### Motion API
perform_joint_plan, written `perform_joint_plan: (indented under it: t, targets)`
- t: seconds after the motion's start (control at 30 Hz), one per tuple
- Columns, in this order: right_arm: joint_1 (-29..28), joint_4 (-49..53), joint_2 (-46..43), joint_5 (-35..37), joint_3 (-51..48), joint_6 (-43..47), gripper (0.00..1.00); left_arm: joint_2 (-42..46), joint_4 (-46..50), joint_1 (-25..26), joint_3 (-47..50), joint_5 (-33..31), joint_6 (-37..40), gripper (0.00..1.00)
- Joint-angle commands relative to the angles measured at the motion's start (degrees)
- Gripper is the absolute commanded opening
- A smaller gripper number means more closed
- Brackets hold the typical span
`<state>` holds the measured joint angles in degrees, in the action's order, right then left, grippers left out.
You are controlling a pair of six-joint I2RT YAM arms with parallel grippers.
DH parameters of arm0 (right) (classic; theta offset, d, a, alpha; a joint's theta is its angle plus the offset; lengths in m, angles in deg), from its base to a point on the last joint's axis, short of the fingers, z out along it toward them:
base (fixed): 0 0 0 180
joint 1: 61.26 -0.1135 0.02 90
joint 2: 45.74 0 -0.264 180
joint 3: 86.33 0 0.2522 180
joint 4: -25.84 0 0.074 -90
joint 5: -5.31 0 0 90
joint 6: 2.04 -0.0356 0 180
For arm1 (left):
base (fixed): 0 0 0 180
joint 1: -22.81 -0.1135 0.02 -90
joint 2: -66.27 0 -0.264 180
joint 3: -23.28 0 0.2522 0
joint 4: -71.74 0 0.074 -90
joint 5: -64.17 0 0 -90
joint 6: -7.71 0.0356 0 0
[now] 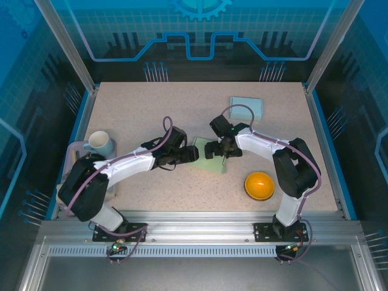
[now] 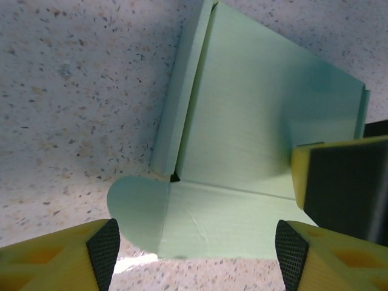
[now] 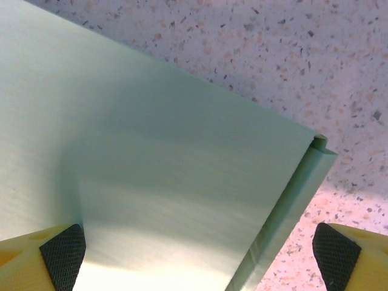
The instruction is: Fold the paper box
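Left fingers (image 2: 103, 251), yellow with black pads, sit at the bottom corners of the left wrist frame. They are spread wide and grip nothing. Between them the pale green paper box (image 2: 254, 121) lies unfolded on the speckled tabletop (image 2: 73, 91), one side flap raised.

Right fingers (image 3: 60, 257) are even wider over the same sheet.

From above we note the left arm (image 1: 121, 167) and right arm (image 1: 267, 145) bent inward from the lower corners, wrists meeting mid-frame.

The wrists cover part of the sheet, and its edges run off both wrist frames. We cannot tell whether any pad touches the paper.
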<state>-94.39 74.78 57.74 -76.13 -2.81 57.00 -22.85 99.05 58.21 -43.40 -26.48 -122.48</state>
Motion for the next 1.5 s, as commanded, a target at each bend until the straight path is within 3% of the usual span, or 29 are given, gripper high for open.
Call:
perform_joint_plan:
  t: [0.0,0.33,0.6,1.0,1.47]
  targets:
    - [0.07,0.34,2.05,1.29,0.47,2.08,1.0,-2.46,0.17,-0.66,-2.48,2.35,-5.61,0.75]
    - [1.3,-2.13,2.43,-1.92,-0.94,2.47,0.99,-7.1,4.19,-2.24,-7.19,0.13,-17.25,0.91]
    - [3.35,-3.9,1.77,-5.2,-2.32,3.0,0.99,-12.88,6.95,-2.59,-12.14,2.34,-20.58,0.9]
    - [5.88,-5.47,1.11,-7.77,-4.45,3.82,0.98,-14.96,8.47,-2.44,-14.66,3.49,-23.59,0.9]
    - [6.76,-5.47,0.54,-8.46,-4.72,3.88,0.98,-15.62,9.0,-1.75,-16.39,4.15,-24.84,0.8]
